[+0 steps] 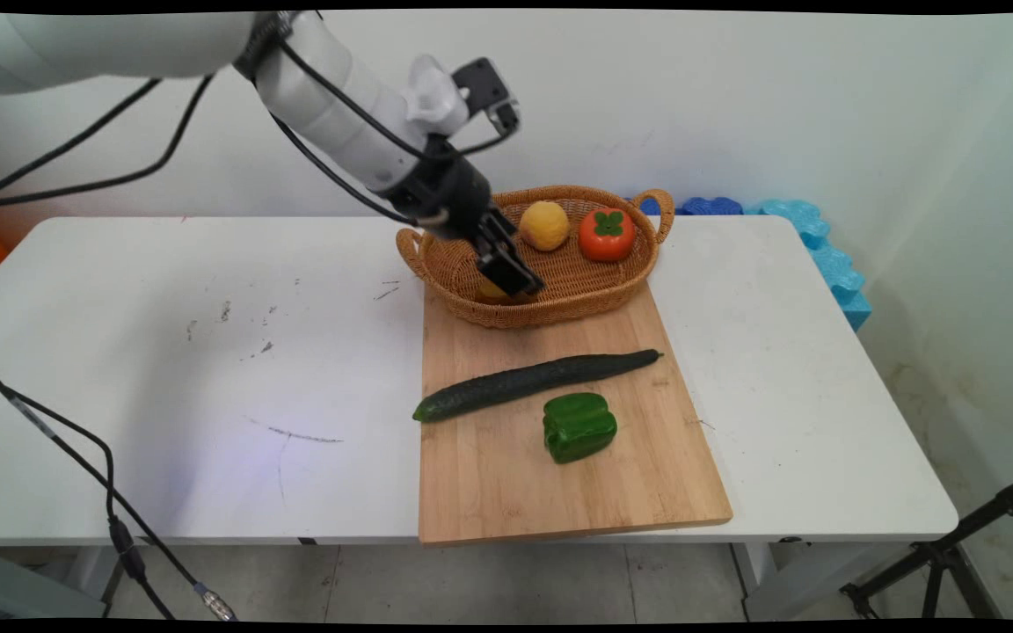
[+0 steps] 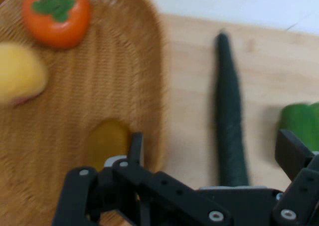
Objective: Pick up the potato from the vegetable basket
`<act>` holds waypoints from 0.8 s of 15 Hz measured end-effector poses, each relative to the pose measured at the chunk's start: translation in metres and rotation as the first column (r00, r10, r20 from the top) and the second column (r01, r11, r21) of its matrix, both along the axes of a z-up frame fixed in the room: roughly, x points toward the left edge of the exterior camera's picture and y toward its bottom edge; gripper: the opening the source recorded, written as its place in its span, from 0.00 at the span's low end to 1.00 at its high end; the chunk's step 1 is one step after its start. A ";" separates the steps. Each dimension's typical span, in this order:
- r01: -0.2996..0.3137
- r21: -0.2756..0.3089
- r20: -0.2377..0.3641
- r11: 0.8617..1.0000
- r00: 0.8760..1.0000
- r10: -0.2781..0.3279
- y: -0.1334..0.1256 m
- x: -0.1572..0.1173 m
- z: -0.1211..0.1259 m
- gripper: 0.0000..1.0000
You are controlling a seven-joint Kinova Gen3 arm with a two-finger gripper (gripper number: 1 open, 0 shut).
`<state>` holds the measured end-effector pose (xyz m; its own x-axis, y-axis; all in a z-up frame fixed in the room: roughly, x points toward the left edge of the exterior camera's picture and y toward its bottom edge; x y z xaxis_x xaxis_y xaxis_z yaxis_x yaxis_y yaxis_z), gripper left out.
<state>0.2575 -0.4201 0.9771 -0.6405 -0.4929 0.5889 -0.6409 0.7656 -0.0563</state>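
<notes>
My end effector (image 1: 511, 272) spread wide, holding nothing, tips well above wicker basket (image 1: 612, 294). One finger (image 2: 135, 147), high above, overlaps in view small yellow-amber fruit (image 2: 107, 141), smooth, rounded, on basket floor. Also in basket: yellow lemon (image 1: 544, 225), orange persimmon (image 1: 607, 234) with green calyx. Cucumber (image 1: 533, 383) and green pepper (image 1: 579, 426) on cutting board (image 1: 506, 483) on worktop (image 1: 207, 352).

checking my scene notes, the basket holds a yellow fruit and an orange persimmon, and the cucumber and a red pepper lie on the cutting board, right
Not quite: the pepper is green, not red, as the main view shows. The rest holds: the basket holds a yellow fruit and an orange persimmon, and the cucumber lies on the cutting board.
</notes>
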 end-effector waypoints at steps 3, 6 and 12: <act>-0.045 0.015 0.057 0.999 0.997 0.044 -0.023 0.026 -0.002 1.00; -0.081 0.034 0.093 0.996 0.993 0.078 -0.048 0.042 -0.014 1.00; -0.099 0.088 0.118 0.991 0.989 0.089 -0.085 0.046 -0.047 1.00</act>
<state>0.3035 -0.5054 0.9303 -0.6488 -0.6034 0.4636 -0.7038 0.7075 -0.0640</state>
